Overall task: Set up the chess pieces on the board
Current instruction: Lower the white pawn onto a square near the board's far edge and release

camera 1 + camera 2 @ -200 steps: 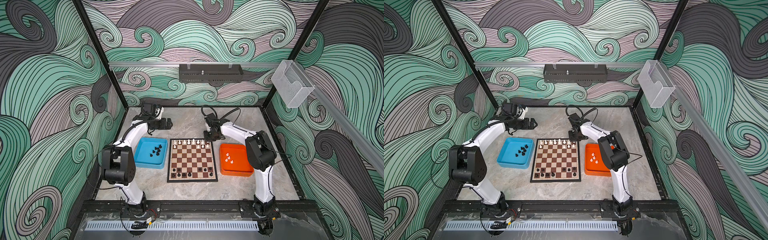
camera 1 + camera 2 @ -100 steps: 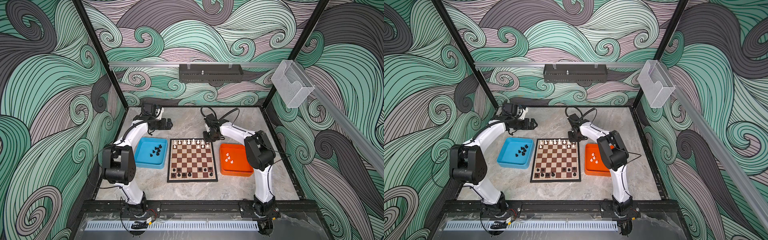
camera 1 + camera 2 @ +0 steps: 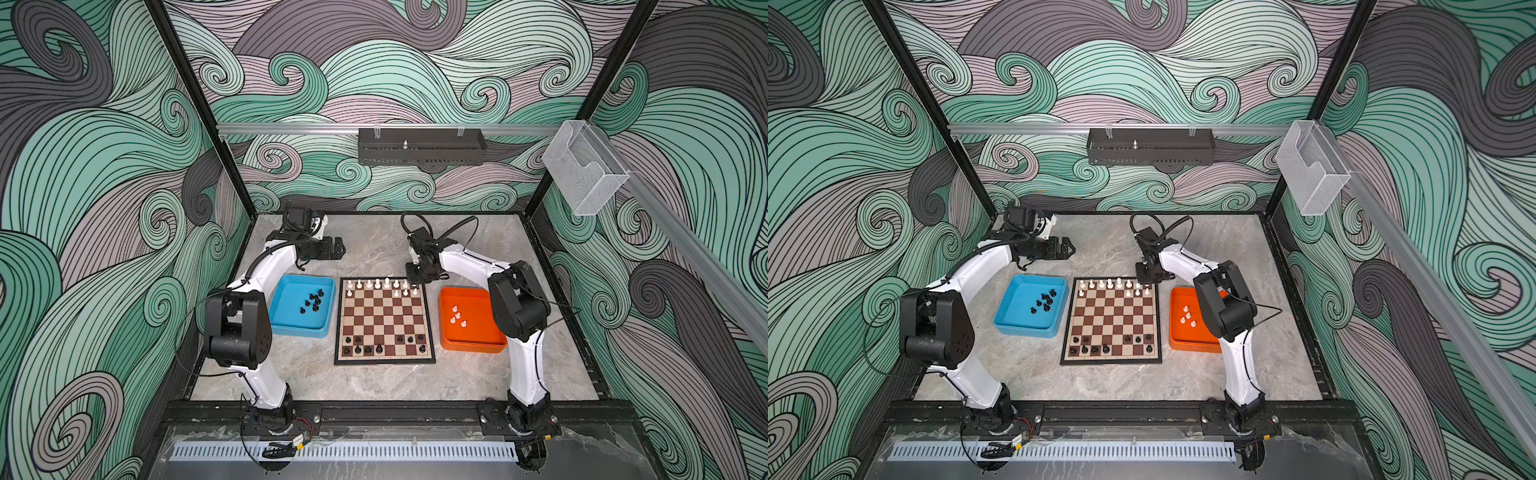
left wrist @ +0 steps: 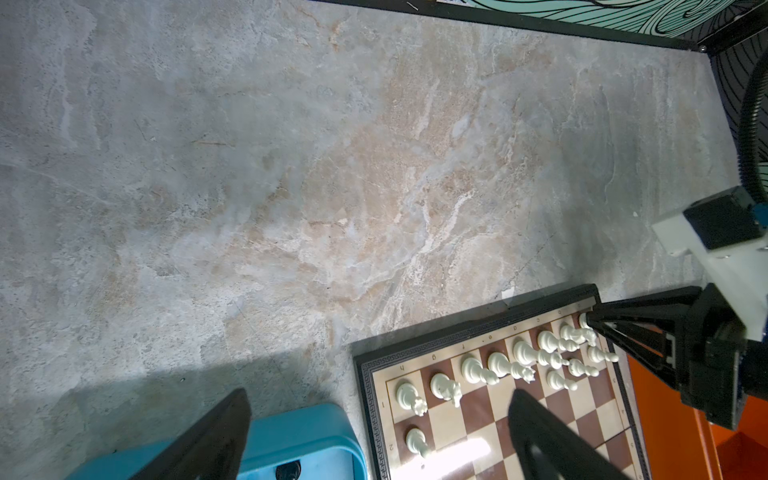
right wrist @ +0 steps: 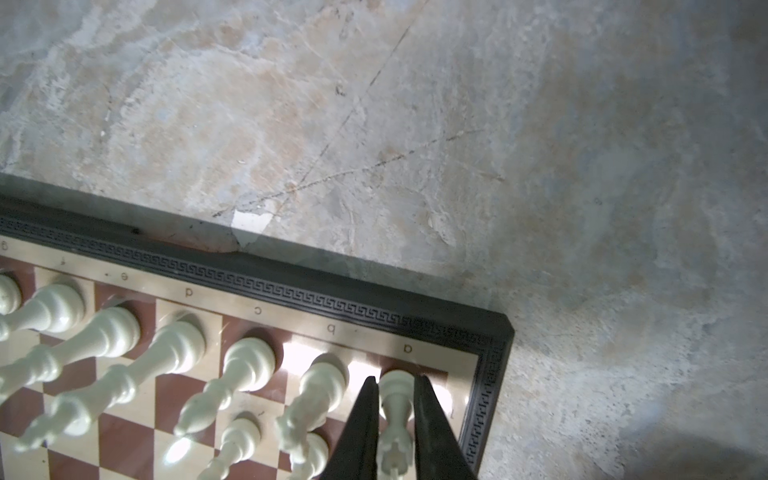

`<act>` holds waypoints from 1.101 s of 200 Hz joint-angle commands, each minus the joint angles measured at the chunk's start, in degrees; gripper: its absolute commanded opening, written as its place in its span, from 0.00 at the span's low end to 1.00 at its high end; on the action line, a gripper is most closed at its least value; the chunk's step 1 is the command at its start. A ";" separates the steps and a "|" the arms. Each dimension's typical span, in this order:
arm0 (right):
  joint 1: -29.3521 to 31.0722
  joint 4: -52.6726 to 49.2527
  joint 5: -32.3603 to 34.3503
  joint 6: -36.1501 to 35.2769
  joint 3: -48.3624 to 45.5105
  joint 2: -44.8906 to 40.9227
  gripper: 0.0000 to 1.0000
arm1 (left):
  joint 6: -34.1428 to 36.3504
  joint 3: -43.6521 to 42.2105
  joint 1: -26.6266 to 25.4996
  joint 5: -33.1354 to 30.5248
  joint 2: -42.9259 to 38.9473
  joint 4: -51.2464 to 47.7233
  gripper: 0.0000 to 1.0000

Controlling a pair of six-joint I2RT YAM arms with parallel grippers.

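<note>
The board (image 3: 386, 324) (image 3: 1113, 322) lies in the middle of the table. White chess pieces (image 3: 378, 284) fill its far rows, and black ones (image 3: 374, 347) stand on its near rows. My right gripper (image 3: 414, 277) (image 5: 395, 379) is down at the far right corner. Its fingers are part open around a white rook (image 5: 397, 399) that stands upright on the corner square. My left gripper (image 3: 338, 251) (image 4: 380, 395) hovers wide open and empty beyond the blue tray, with the board's far left corner below it.
A blue tray (image 3: 291, 328) left of the board holds several black pieces (image 3: 313, 301). An orange tray (image 3: 469, 347) on the right holds several white pieces (image 3: 457, 316). My right arm reaches over the orange tray. Bare marble lies behind and in front of the board.
The right arm has shifted only slightly at the board's far right corner. The left arm has stayed still and open.
</note>
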 commanded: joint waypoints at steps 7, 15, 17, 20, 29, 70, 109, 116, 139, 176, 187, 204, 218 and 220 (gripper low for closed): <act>0.39 -0.31 0.59 0.30 0.88 0.60 0.20 | -0.17 1.87 0.36 -0.27 0.33 -1.27 0.99; 0.41 -0.51 0.70 0.33 0.88 0.51 0.20 | -0.23 1.92 0.36 -0.32 0.42 -1.23 0.98; 0.48 -0.56 0.76 0.34 0.88 0.48 0.21 | -0.26 1.88 0.36 -0.35 0.35 -1.28 0.99; 0.49 -0.67 0.88 0.39 0.88 0.42 0.21 | -0.24 1.92 0.36 -0.30 0.35 -1.23 0.99; 0.49 -0.75 1.16 0.43 0.88 0.29 0.21 | -0.26 1.90 0.36 -0.25 0.37 -1.29 0.99; 0.52 -1.11 2.28 0.44 0.44 -0.31 0.22 | -0.33 1.86 0.36 -0.27 0.36 -1.31 0.99; 0.59 -1.54 2.56 0.44 0.53 -0.43 0.22 | -0.37 1.86 0.36 -0.27 0.31 -1.29 0.99; 0.56 -1.56 2.57 0.39 0.53 -0.45 0.22 | -0.39 1.86 0.36 -0.27 0.34 -1.29 0.99; 0.56 -1.85 2.62 0.18 0.53 -0.51 0.22 | -0.41 1.81 0.36 -0.26 0.33 -1.29 0.99; 0.84 -2.11 2.31 -0.09 0.27 -0.50 0.23 | -0.41 1.86 0.36 -0.15 0.31 -1.20 0.99; 0.86 -2.13 2.30 -0.09 0.18 -0.56 0.22 | -0.40 1.81 0.36 -0.18 0.27 -1.20 0.99; 1.03 -2.11 2.33 -0.18 -0.08 -0.65 0.23 | -0.35 1.83 0.36 -0.16 0.33 -1.20 0.99; 1.12 -2.10 2.30 -0.18 -0.22 -0.69 0.23 | -0.49 1.84 0.36 -0.19 0.38 -1.20 0.99; 1.12 -2.12 2.30 -0.18 -0.25 -0.74 0.23 | -0.46 1.88 0.36 -0.19 0.36 -1.20 0.99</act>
